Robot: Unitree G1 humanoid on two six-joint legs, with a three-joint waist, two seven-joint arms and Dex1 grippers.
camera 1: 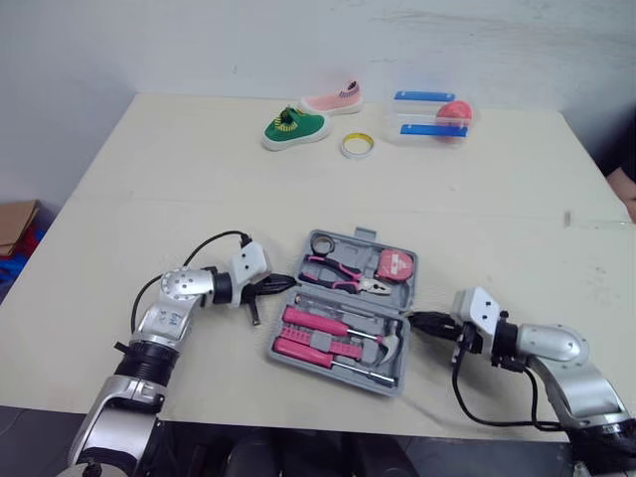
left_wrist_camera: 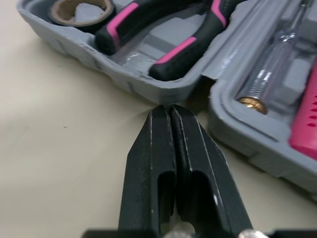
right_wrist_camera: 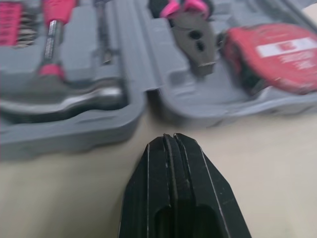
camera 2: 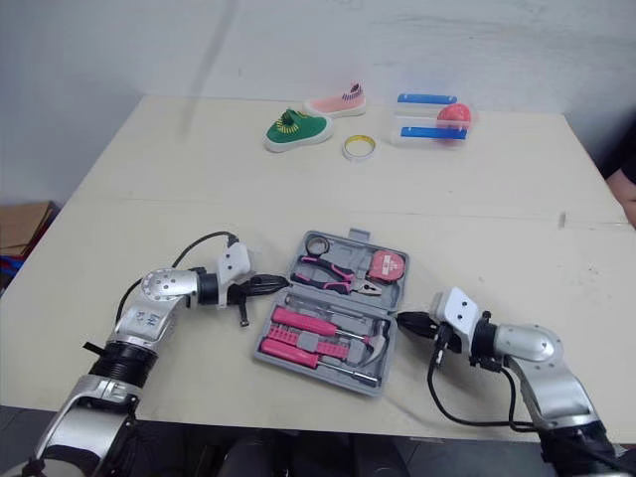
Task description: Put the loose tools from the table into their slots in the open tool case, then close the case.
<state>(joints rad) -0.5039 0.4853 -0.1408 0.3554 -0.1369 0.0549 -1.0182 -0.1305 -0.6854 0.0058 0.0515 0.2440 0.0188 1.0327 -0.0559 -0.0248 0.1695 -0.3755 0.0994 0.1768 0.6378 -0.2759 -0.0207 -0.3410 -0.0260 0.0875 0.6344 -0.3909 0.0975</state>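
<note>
The grey tool case point(camera 1: 399, 335) lies open on the table, between my two arms. Its far half holds pink-handled pliers point(camera 1: 343, 273), a red tape measure point(camera 1: 395, 265) and a roll of black tape point(camera 1: 322, 243). Its near half holds pink screwdrivers point(camera 1: 314, 322) and a hammer point(camera 1: 383, 350). My left gripper point(camera 1: 286, 283) is shut and empty, its tip at the case's left edge by the hinge point(left_wrist_camera: 171, 94). My right gripper point(camera 1: 417, 320) is shut and empty too, its tip at the case's right edge point(right_wrist_camera: 148, 106).
At the table's far side lie a green shoe point(camera 1: 294, 127), a pink shoe point(camera 1: 333, 99), a yellow tape ring point(camera 1: 357, 145) and a clear box point(camera 1: 431, 116) with blue strips and a red ball. A short dark piece point(camera 1: 254, 314) hangs down from my left gripper.
</note>
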